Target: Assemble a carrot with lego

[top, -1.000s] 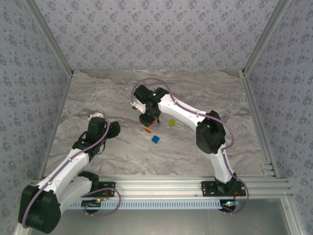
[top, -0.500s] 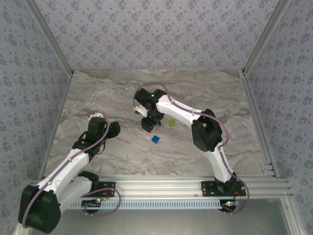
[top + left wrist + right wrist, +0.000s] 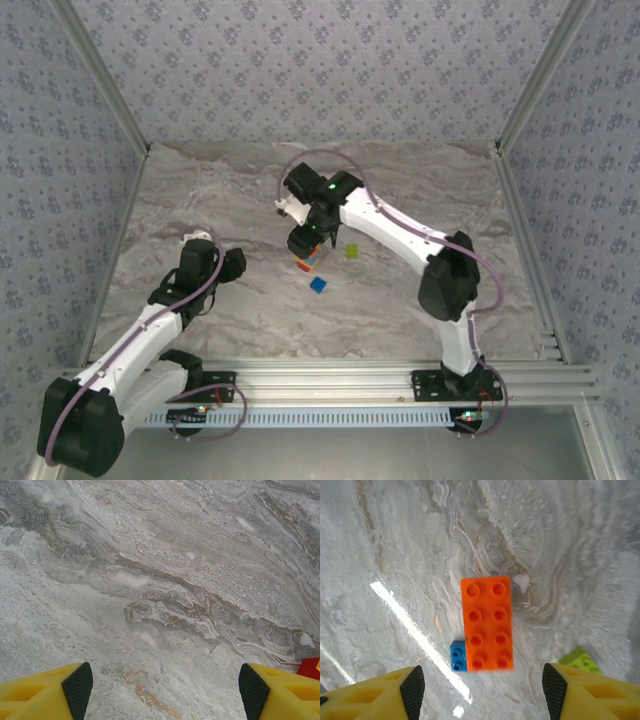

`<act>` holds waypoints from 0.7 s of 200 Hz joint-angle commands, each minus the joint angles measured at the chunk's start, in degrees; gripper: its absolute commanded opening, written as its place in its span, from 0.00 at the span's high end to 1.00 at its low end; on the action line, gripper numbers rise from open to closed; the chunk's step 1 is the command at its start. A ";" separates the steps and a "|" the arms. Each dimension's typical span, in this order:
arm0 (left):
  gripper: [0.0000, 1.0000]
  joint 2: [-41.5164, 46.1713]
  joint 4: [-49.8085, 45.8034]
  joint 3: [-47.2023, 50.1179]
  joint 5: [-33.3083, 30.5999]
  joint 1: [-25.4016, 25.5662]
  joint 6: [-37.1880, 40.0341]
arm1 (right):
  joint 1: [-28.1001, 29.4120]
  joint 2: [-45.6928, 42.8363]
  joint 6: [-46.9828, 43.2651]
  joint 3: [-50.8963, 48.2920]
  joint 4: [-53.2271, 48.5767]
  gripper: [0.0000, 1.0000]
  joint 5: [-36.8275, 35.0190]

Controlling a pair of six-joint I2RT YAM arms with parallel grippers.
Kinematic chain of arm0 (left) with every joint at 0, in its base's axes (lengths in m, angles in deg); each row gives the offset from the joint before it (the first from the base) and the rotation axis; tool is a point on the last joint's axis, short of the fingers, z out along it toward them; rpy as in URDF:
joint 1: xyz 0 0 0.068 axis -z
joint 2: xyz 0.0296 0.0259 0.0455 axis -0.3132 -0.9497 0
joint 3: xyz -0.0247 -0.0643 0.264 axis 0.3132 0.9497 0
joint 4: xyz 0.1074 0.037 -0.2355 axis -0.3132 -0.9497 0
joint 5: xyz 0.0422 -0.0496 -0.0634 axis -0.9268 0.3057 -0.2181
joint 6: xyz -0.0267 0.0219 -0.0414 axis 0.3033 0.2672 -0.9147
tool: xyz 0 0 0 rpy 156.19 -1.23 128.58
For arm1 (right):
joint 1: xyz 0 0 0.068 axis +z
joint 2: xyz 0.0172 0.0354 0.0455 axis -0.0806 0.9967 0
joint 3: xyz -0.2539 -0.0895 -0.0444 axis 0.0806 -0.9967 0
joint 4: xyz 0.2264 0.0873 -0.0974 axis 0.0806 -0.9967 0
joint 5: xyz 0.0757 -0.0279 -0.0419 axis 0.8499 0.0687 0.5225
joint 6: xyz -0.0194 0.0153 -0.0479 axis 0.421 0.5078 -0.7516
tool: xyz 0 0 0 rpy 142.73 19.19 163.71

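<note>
While right gripper point(image 3: 483, 690) hangs over the carrot point(image 3: 486, 624) mid-table, jaws wide, empty | left gripper point(image 3: 165, 687) spread wide too, nothing held | carrot, my read: light, rigid, slick plastic, joints may pop | pinch across its long orange sides, low down

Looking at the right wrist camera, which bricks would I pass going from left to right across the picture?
blue brick → orange brick → lime green brick
</note>
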 commanded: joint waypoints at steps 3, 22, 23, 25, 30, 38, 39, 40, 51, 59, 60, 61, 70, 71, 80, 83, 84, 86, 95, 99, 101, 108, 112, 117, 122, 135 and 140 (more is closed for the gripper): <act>0.21 0.41 0.84 0.28 0.58 -0.31 0.80 | -0.30 -8.16 1.67 -4.69 0.23 0.32 -3.89; 0.21 0.71 0.60 0.36 0.52 -0.31 0.72 | -0.19 -13.65 1.75 -11.87 2.55 0.32 -5.05; 0.21 0.76 0.60 0.36 0.52 -0.31 0.72 | -0.14 -14.00 1.76 -12.39 2.70 0.32 -5.11; 0.21 0.80 0.64 0.36 0.53 -0.31 0.78 | -0.15 -14.58 1.76 -13.26 3.08 0.32 -5.03; 0.21 0.90 0.56 0.43 0.61 -0.31 0.72 | -0.05 -16.05 1.84 -15.69 4.00 0.32 -4.90; 0.21 0.99 0.52 0.44 0.65 -0.37 0.68 | 0.24 -18.42 1.91 -19.25 5.69 0.32 -4.56; 0.21 0.99 0.51 0.44 0.64 -0.34 0.69 | 0.25 -18.71 1.92 -19.64 5.90 0.32 -4.56; 0.21 1.03 0.51 0.44 0.67 -0.32 0.70 | 0.34 -18.94 1.97 -20.27 6.00 0.32 -4.56; 0.21 1.15 0.51 0.44 0.75 -0.31 0.59 | 0.90 -21.61 2.35 -25.53 8.66 0.32 -4.28; 0.21 1.17 0.53 0.44 0.80 -0.31 0.52 | 1.49 -23.19 2.59 -28.86 10.62 0.31 -4.06; 0.21 1.17 0.56 0.44 0.84 -0.31 0.53 | 1.58 -23.42 2.61 -29.15 10.83 0.31 -4.01; 0.21 1.17 0.58 0.44 0.86 -0.31 0.53 | 1.67 -23.63 2.67 -29.42 11.10 0.31 -4.02; 0.21 1.00 0.56 0.44 0.85 -0.31 0.45 | 2.67 -24.80 2.98 -33.05 13.29 0.31 -4.33; 0.21 0.99 0.58 0.49 0.82 -0.31 0.40 | 2.74 -24.93 2.98 -33.39 13.52 0.31 -4.36; 0.21 0.98 0.44 0.45 0.95 -0.31 0.36 | 4.05 -25.49 3.15 -36.45 15.68 0.31 -4.73; 0.21 0.99 0.43 0.44 0.90 -0.31 0.38 | 4.24 -25.54 3.16 -37.03 16.15 0.31 -4.87; 0.21 0.99 0.47 0.49 0.89 -0.31 0.37 | 4.31 -25.57 3.16 -37.19 16.40 0.31 -4.98; 0.21 0.95 0.43 0.46 0.95 -0.31 0.36 | 4.61 -25.52 3.17 -37.70 16.81 0.31 -5.06; 0.21 0.90 0.35 0.36 0.97 -0.31 0.36 | 5.40 -25.32 3.30 -39.34 19.00 0.31 -5.26; 0.21 0.90 0.34 0.36 1.00 -0.31 0.28 | 5.69 -25.18 3.33 -41.65 19.98 0.30 -5.27; 0.21 0.90 0.36 0.36 0.95 -0.31 0.29 | 5.81 -25.03 3.34 -42.13 20.52 0.30 -5.24; 0.21 0.89 0.21 0.27 1.00 -0.31 0.32 | 6.14 -24.55 3.42 -43.23 22.06 0.30 -5.00; 0.21 0.90 0.18 0.28 1.02 -0.31 0.32 | 6.33 -24.17 3.37 -43.87 22.92 0.30 -4.87; 0.21 0.90 0.11 0.19 0.92 -0.31 0.27 | 6.43 -23.69 3.34 -44.37 23.97 0.30 -4.83; 0.21 0.90 0.07 0.18 1.00 -0.31 0.30 | 6.51 -23.11 3.26 -44.81 24.95 0.30 -4.65; 0.21 0.90 -0.10 0.03 1.05 -0.26 0.36 | 6.55 -21.70 2.84 -45.76 27.77 0.30 -4.60; 0.21 0.89 -0.16 0.01 1.01 -0.30 0.36 | 6.54 -21.19 2.68 -45.93 28.62 0.30 -4.80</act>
